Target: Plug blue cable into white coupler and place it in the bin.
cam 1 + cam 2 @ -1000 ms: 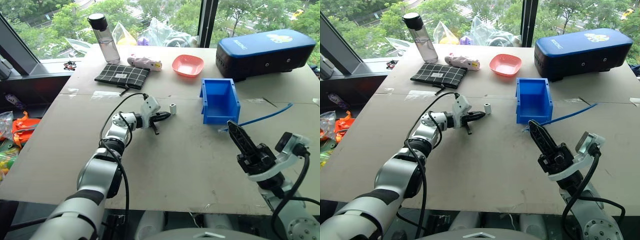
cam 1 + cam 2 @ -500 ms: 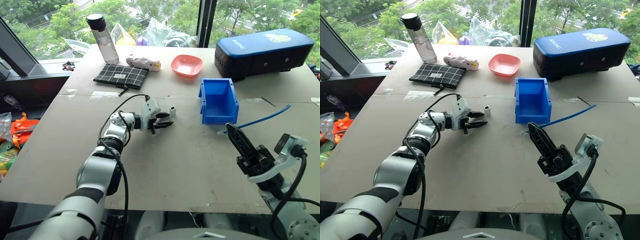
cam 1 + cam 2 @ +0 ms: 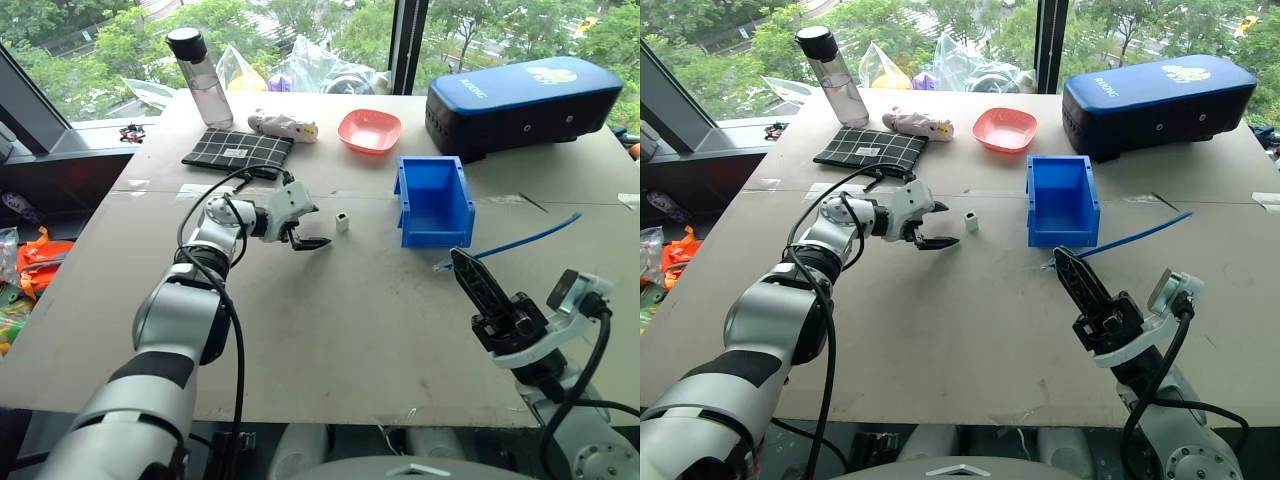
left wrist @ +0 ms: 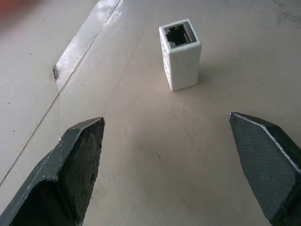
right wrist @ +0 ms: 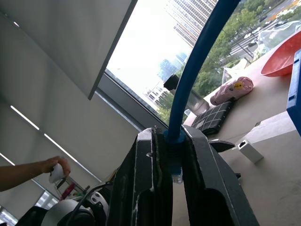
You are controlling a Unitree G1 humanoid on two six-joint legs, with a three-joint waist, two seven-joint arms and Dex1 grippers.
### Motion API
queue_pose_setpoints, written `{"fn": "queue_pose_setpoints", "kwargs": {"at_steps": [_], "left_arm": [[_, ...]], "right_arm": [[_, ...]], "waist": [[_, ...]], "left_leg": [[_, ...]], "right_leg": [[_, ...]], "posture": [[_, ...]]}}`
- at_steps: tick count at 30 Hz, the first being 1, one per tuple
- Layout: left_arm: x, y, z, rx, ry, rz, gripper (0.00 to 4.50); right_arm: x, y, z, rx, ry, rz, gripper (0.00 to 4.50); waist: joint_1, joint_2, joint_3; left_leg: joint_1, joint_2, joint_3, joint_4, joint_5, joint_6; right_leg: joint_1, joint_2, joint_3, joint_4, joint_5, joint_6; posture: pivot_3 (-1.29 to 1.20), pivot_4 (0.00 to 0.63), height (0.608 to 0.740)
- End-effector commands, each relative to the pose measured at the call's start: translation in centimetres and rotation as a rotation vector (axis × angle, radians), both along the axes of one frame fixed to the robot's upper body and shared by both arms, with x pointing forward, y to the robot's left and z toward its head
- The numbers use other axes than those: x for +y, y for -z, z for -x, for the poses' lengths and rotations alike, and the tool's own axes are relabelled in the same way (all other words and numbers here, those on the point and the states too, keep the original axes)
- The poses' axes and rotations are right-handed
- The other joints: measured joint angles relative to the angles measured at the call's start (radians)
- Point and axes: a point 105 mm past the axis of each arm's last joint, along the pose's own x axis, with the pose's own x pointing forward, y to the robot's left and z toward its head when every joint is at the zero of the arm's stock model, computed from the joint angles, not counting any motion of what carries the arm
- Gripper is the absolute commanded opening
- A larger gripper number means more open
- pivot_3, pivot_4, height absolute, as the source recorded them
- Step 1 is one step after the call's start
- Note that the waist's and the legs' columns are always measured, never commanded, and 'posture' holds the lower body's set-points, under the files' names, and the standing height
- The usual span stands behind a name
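We see a pale beige board tabletop (image 3: 330, 320) with a seam running across it. At its centre a tiny white rectangular coupler (image 3: 342, 222) stands upright; at about two o'clock from it sits a bright blue plastic bin (image 3: 436, 202). Toward twelve o'clock lie a pink bowl (image 3: 370, 129), a large dark-blue case (image 3: 520, 100), a black checked pouch (image 3: 238, 152), a pink soft toy (image 3: 283, 125) and a clear bottle with a black cap (image 3: 200, 78).
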Motion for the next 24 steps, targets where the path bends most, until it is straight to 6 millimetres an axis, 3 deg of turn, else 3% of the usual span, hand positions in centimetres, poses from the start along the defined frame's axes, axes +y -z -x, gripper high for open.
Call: {"fn": "queue_pose_setpoints", "kwargs": {"at_steps": [1,6,24], "left_arm": [[-0.8,-1.5,-0.8,-0.053,-0.002,-0.019,4.29],[-2.0,-2.0,-1.2,-0.034,-0.014,0.036,4.29],[-3.4,0.3,-1.6,0.041,-0.166,0.202,4.29]], "right_arm": [[0.2,-1.4,0.8,-0.056,0.011,-0.005,0.0],[0.2,-1.3,1.1,-0.05,0.034,-0.001,0.0],[0.3,-1.2,1.0,-0.058,0.046,0.004,0.0]], "waist": [[0.0,0.0,0.0],[-0.001,0.0,0.0],[0.001,-0.001,0.0]], "left_leg": [[0.0,0.0,0.0,0.0,0.0,0.0],[0.0,0.0,0.0,0.0,0.0,0.0],[0.0,0.0,0.0,0.001,0.0,0.0]], "right_leg": [[0.0,0.0,0.0,0.0,0.0,0.0],[0.0,0.0,0.0,0.0,0.0,0.0],[0.0,0.001,0.0,0.0,0.0,0.0]], "posture": [[0.0,0.15,0.736],[0.0,0.15,0.736],[0.0,0.15,0.736]]}}
